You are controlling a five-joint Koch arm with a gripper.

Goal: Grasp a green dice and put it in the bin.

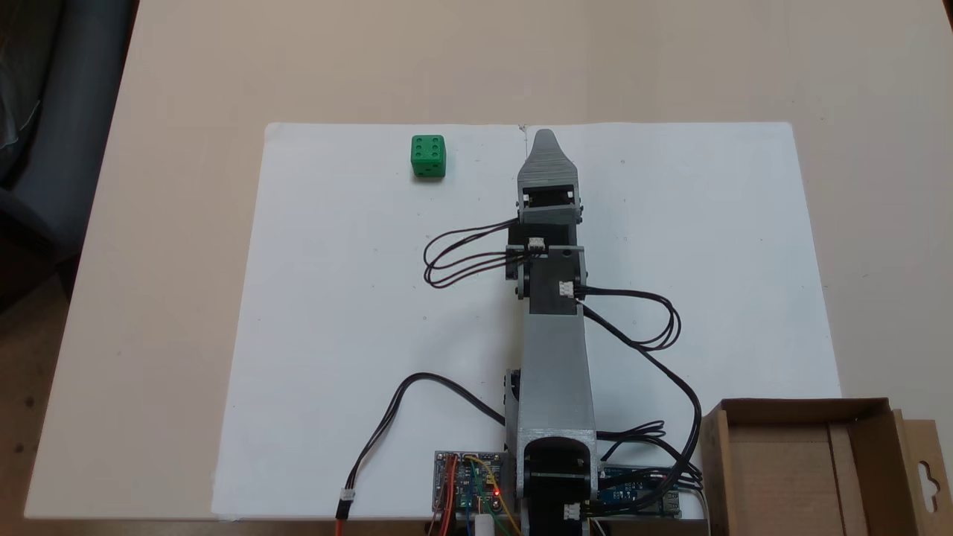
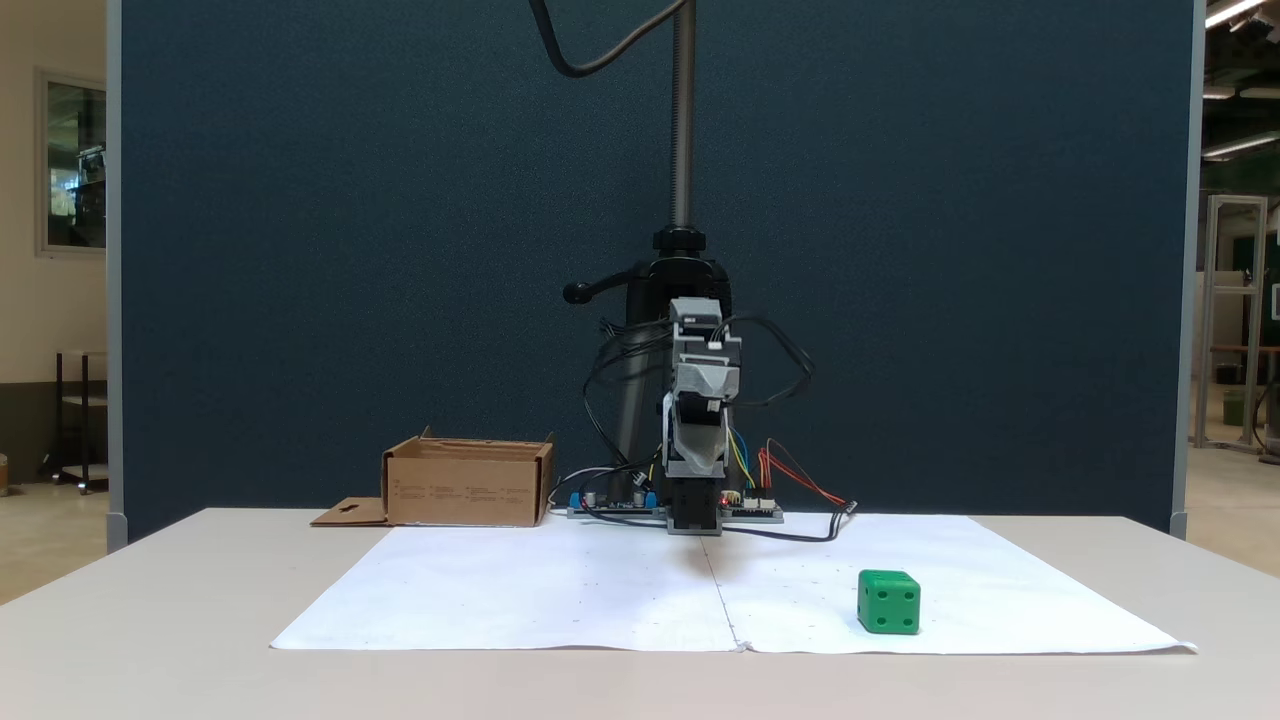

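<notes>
Behind my beige table (image 2: 150,600) stands a dark blue partition (image 2: 350,250), with ceiling lights (image 2: 1235,12) at two o'clock.

Six pips on top of the dice (image 1: 428,155), four on its side in a fixed view. Faint print on the bin (image 2: 468,487), too small to read.

The arm (image 1: 551,357) stretches straight out from its base, toward the camera in a fixed view. The gripper (image 1: 545,138) points forward and hangs in the air (image 2: 693,462). Only one grey tip shows, so its opening is unclear.
</notes>
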